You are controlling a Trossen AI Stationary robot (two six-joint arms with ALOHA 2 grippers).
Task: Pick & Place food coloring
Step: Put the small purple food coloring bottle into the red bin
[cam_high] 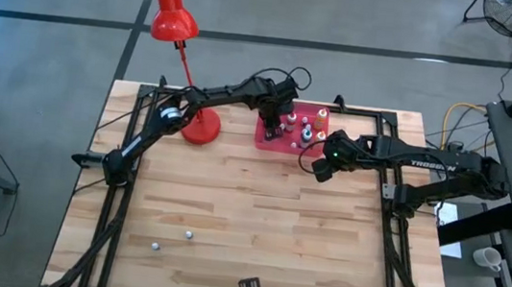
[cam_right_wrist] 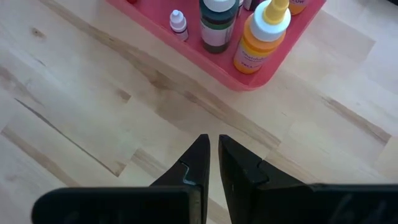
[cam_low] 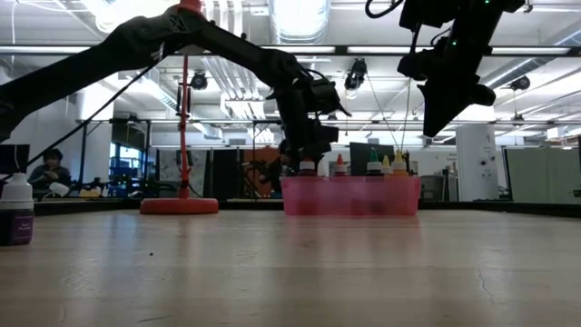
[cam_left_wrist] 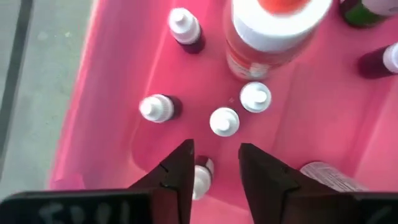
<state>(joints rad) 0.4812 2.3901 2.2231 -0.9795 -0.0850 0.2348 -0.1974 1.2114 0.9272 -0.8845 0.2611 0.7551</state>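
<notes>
The pink tray [cam_high: 271, 138] stands at the table's far middle and holds several food coloring bottles. My left gripper [cam_left_wrist: 214, 171] hovers open over the tray's left part, pointing steeply down. Under it stand small white-capped bottles [cam_left_wrist: 224, 121], [cam_left_wrist: 255, 96], [cam_left_wrist: 158, 107] and a large orange-capped one [cam_left_wrist: 267, 31]. One small bottle [cam_left_wrist: 204, 177] shows partly behind one finger; whether it is touched cannot be told. My right gripper [cam_right_wrist: 213, 143] hangs shut above bare wood just near of the tray's right corner, by a yellow bottle [cam_right_wrist: 261, 37] and a dark green one [cam_right_wrist: 217, 25].
A red desk lamp [cam_high: 182, 68] stands left of the tray, its base [cam_high: 201, 130] on the table. Two small bottles [cam_high: 188, 235], [cam_high: 155, 245] lie on the near left of the table; a purple bottle [cam_low: 15, 213] shows close to the low camera. Bare wood lies between.
</notes>
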